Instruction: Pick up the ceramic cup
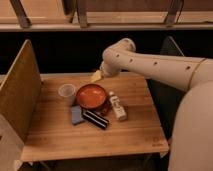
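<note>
The small white round ceramic cup [66, 93] sits ungrasped on the wooden surface [135, 131]. The pincer [96, 76] (open or closed, I cannot tell) hovers far-right of it.

Cream-white arm [150, 65], smooth rounded segments, small dark dots along it, yellowish end effector [96, 76] above the table [135, 131]
</note>
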Controlling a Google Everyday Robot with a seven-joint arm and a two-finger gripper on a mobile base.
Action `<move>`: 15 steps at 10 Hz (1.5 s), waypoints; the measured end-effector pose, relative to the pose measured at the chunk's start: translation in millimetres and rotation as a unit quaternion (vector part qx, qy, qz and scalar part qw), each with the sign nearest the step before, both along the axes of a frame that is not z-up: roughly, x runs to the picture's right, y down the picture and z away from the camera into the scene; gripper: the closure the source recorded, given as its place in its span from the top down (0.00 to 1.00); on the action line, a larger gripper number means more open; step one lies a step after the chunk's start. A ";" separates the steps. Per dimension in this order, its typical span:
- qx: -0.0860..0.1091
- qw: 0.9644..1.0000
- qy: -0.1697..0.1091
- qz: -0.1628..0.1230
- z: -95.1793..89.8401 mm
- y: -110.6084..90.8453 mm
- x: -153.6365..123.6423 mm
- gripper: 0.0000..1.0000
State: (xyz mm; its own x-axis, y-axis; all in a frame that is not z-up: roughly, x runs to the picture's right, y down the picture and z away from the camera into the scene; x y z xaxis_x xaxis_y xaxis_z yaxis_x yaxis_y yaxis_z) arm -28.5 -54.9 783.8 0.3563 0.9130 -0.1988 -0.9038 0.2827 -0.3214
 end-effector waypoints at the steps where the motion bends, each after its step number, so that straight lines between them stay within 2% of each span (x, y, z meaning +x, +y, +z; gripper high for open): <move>1: -0.005 1.000 -0.012 -0.019 8.5 5.7 -21.1 0.80; 3: -0.024 0.997 -0.043 -0.064 28.5 23.2 -76.1 0.80; 4: -0.031 0.995 -0.053 -0.076 36.0 27.4 -92.6 0.80; 6: -0.038 0.992 -0.077 -0.089 52.2 26.7 -129.2 0.80; 9: -0.043 0.989 -0.100 -0.098 71.5 21.0 -162.6 0.80; 12: -0.067 0.986 -0.106 -0.106 95.7 29.5 -177.3 0.80; 15: -0.099 0.985 -0.092 -0.110 117.2 43.7 -175.4 0.80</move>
